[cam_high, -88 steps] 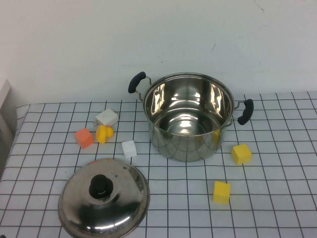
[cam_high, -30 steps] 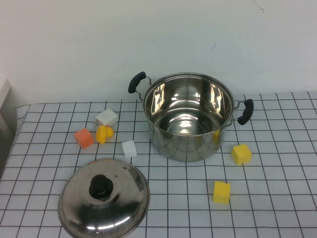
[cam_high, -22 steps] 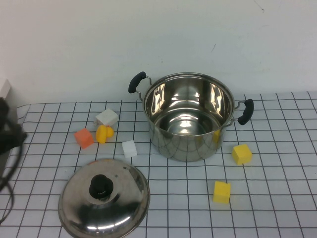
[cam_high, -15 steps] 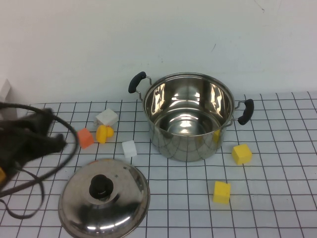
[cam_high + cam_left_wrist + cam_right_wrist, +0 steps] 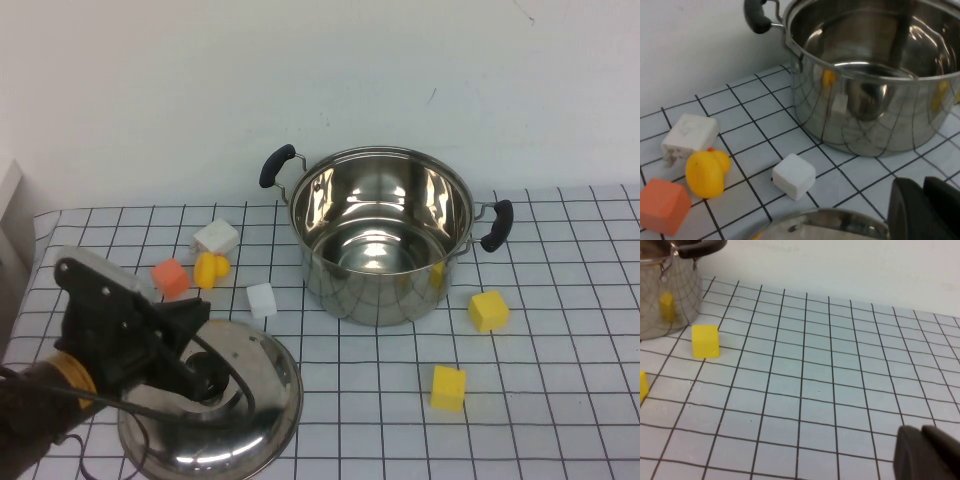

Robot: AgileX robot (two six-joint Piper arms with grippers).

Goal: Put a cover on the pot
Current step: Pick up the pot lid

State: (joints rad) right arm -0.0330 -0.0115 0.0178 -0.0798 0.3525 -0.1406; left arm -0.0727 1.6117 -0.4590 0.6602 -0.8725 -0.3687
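The pot [image 5: 380,235], a large shiny steel stockpot with two black handles, stands open and empty at the back middle of the table. It also shows in the left wrist view [image 5: 875,75] and the right wrist view [image 5: 665,295]. The domed steel lid [image 5: 255,400] with a black knob [image 5: 207,382] lies on the table at the front left. My left gripper [image 5: 195,318] is shut and empty, just above the lid's far edge [image 5: 825,225]; it shows in its wrist view [image 5: 927,210]. My right gripper [image 5: 927,452] is shut and empty over bare cloth, right of the pot, outside the high view.
An orange block [image 5: 170,278], a yellow duck [image 5: 208,268], a white block [image 5: 216,237] and a white cube [image 5: 261,300] lie behind the lid, left of the pot. Two yellow cubes [image 5: 487,310] [image 5: 448,387] lie right of the pot. The wall stands close behind.
My left arm has come into the high view from the left edge and moved right, over the lid. Pot, lid and blocks have not moved.
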